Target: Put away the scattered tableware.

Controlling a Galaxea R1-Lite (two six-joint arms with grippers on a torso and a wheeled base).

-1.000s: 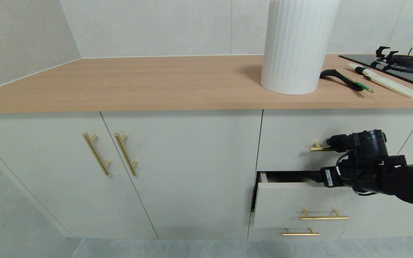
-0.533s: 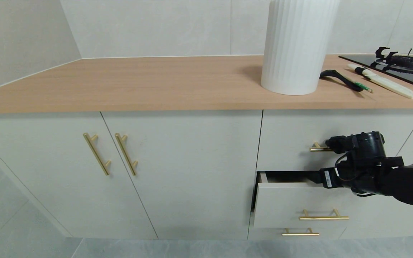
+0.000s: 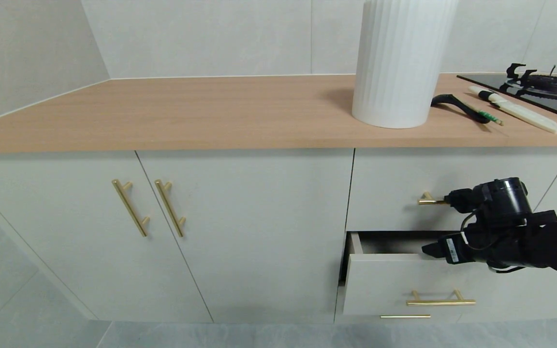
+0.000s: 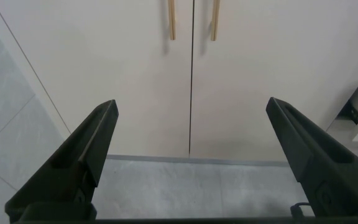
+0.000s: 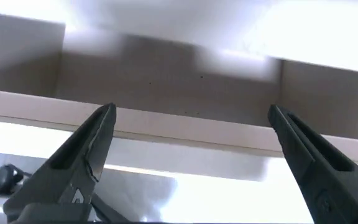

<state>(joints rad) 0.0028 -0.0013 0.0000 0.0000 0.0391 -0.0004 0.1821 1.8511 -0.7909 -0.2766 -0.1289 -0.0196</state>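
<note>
Pulled the middle drawer farther out of the cabinet than half a second ago, with the right gripper drawn back along with it, fingers spread wide over the drawer's front edge. Facing two closed cabinet doors at left, the left gripper, fingers likewise spread. Counted left to right: two upright gold door handles, three gold drawer handles, one white ribbed cylinder on the tabletop, then three pieces of tableware lying just beside it, one black utensil, one partly green one and one white knife, near one stove burner.
</note>
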